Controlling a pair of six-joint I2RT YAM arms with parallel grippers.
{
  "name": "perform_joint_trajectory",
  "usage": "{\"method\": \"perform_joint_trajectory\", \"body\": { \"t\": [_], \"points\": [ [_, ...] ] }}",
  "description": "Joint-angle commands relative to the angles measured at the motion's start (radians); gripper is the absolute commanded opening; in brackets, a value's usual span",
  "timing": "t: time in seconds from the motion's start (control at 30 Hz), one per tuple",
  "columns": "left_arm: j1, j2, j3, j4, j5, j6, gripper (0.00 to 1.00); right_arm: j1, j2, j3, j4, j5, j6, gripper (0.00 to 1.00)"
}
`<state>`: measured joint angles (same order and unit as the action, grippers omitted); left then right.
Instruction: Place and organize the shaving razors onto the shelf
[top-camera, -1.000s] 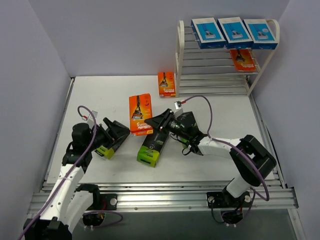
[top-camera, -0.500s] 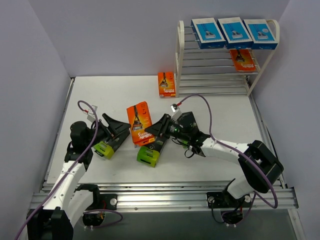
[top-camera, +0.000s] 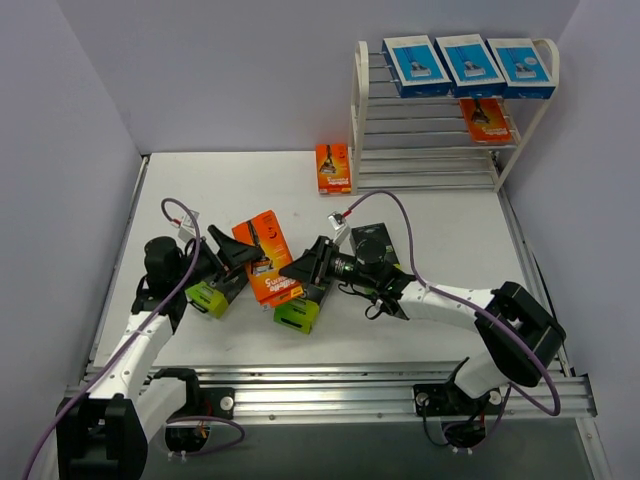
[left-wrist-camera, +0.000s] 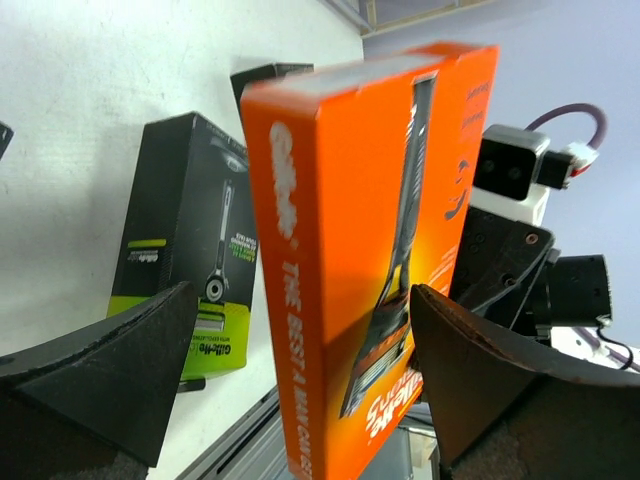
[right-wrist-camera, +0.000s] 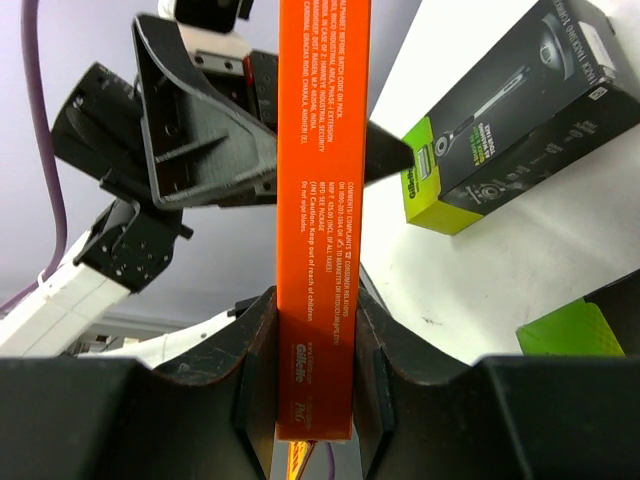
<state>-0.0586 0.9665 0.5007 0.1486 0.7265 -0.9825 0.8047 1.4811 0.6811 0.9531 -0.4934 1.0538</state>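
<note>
My right gripper (top-camera: 305, 270) (right-wrist-camera: 315, 390) is shut on one end of an orange razor pack (top-camera: 265, 256) (right-wrist-camera: 320, 200), held flat above the table. My left gripper (top-camera: 236, 260) (left-wrist-camera: 300, 385) is open, its fingers (left-wrist-camera: 100, 370) straddling the pack's other end (left-wrist-camera: 370, 250). Black packs with lime ends lie below: one under the left gripper (top-camera: 210, 294), one under the orange pack (top-camera: 297, 312) (left-wrist-camera: 190, 270), one by the right arm (top-camera: 372, 240). The shelf (top-camera: 362, 100) stands at the back right with three blue packs (top-camera: 470, 62) on top and an orange pack (top-camera: 485, 118) one tier down.
Another orange pack (top-camera: 333, 167) stands upright just left of the shelf's foot. Purple cables loop from both wrists. Grey walls close in the left, back and right sides. A metal rail (top-camera: 330, 385) runs along the near edge.
The right gripper has carried the orange pack a little toward the near edge. The left gripper's open jaws now stand on either side of the pack.
</note>
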Motion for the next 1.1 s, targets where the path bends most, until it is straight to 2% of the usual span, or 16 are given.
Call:
{"method": "perform_joint_trajectory", "body": {
  "t": [0.0,0.17,0.33,0.4,0.5,0.53,0.6,0.63,0.7,0.77,0.83,1.0,1.07],
  "points": [
    [0.016,-0.018,0.081,0.023,-0.006,0.038,0.96,0.001,-0.019,-0.015,0.16,-0.072,0.003,0.0],
    [0.029,-0.054,0.059,0.211,0.014,-0.053,1.0,-0.001,0.024,-0.017,0.228,-0.145,0.023,0.0],
    [0.032,-0.029,0.01,0.362,0.05,-0.143,0.86,-0.001,0.042,-0.026,0.298,-0.183,0.035,0.0],
    [0.034,-0.015,-0.004,0.436,0.077,-0.183,0.75,-0.002,0.048,-0.026,0.305,-0.186,0.041,0.0],
    [0.037,-0.018,-0.016,0.445,0.09,-0.2,0.6,-0.012,0.056,-0.025,0.318,-0.189,0.052,0.0],
    [0.042,-0.025,-0.019,0.444,0.088,-0.199,0.49,-0.013,0.064,-0.026,0.337,-0.194,0.058,0.0],
    [0.046,-0.038,-0.025,0.43,0.086,-0.199,0.4,-0.021,0.073,-0.028,0.354,-0.195,0.077,0.01],
    [0.049,-0.044,-0.027,0.428,0.088,-0.197,0.35,-0.024,0.08,-0.029,0.368,-0.197,0.081,0.04],
    [0.052,-0.048,-0.027,0.427,0.097,-0.197,0.33,-0.032,0.085,-0.029,0.378,-0.2,0.094,0.26],
    [0.052,-0.054,-0.024,0.414,0.102,-0.194,0.28,-0.042,0.077,-0.038,0.374,-0.182,0.095,0.43],
    [0.086,-0.064,-0.014,0.382,0.099,-0.182,0.26,-0.052,0.064,-0.038,0.321,-0.169,0.088,0.5],
    [0.118,-0.072,0.004,0.312,0.054,-0.16,0.21,-0.073,-0.001,-0.055,0.213,-0.09,0.061,0.63],
    [0.129,-0.072,0.01,0.283,0.018,-0.166,0.17,-0.078,-0.047,-0.06,0.181,-0.064,0.054,0.74]
  ]
}}
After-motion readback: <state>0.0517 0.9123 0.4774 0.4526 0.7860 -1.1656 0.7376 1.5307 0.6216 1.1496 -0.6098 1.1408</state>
